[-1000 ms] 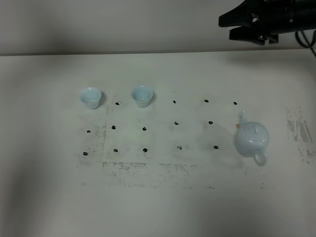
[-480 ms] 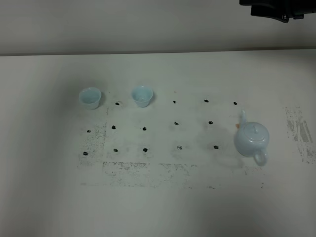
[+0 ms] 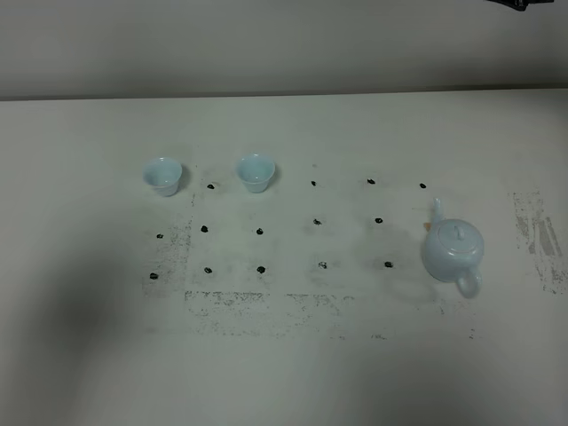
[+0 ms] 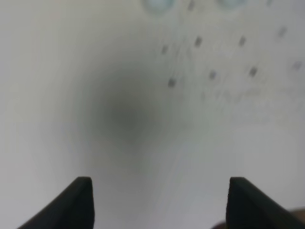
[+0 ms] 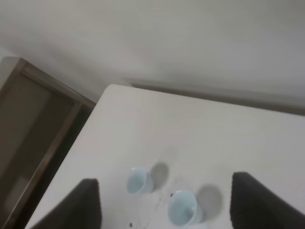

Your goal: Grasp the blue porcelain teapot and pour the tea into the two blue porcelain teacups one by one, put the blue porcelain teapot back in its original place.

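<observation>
Teapot (image 3: 453, 249) round, shiny, pale blue; spout (image 3: 436, 211) at 11 o'clock, loop handle (image 3: 468, 284) at 5. Left gripper (image 4: 159, 202), right gripper (image 5: 167, 202) spread.

No legible text, label, brand, number or sign appears in any view. The only markings are black dots (image 3: 260, 232) set in rows on the bench (image 3: 89, 355), at the centre of the exterior high frame, and dark smudged speckling (image 3: 537, 235) near its right edge, at the left and below the dots; neither forms characters. In the left wrist view the same dots are blurred. The blue porcelain teapot (image 3: 453, 249), at centre right, and the two blue porcelain teacups (image 3: 162, 175) (image 3: 256, 172), at upper left, show plain glaze without lettering.
</observation>
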Available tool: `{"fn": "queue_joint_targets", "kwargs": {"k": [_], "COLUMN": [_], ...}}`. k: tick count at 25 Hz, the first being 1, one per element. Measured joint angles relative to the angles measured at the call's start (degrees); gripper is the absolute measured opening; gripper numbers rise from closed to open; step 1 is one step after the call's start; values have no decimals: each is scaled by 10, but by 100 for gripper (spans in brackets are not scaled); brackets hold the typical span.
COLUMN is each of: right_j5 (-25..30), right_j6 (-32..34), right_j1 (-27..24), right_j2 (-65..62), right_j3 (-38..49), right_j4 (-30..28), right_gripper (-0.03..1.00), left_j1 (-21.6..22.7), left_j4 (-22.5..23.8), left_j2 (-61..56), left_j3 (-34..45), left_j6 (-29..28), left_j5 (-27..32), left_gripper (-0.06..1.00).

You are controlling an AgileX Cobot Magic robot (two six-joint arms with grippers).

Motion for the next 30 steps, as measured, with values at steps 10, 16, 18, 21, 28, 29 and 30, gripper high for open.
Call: {"fn": "queue_joint_targets", "kwargs": {"k": [10,16,18,21,28,29,30], "right_j5": [1,1,1,1,1,1,2], "right_j6": [20,22,22,22,22,22,22], "right_j1": [0,0,0,0,0,0,0], "right_j2": [-4,-4,-4,-4,-4,-4,-4], "right_j3": [-15,-15,-15,-15,-15,-15,-15], "right_j4": [-41,-43,-43,-45,-59,-61,-63], "right_gripper": [59,59,59,59,59,59,59], "left_j1": [-5,-5,-5,-5,-5,-5,-5], "left_j4": [22,30,42,50,50,50,50], "left_j2": [-220,-323,-339,-358,-401,-404,-404], "left_j3": [229,245,249,256,256,256,256], "left_j6": [-24,-22,-23,-24,-25,-26,-26], "left_j5": [-100,-99,-79,-60,-55,-54,-53], "left_gripper": [60,60,60,60,60,60,60]}}
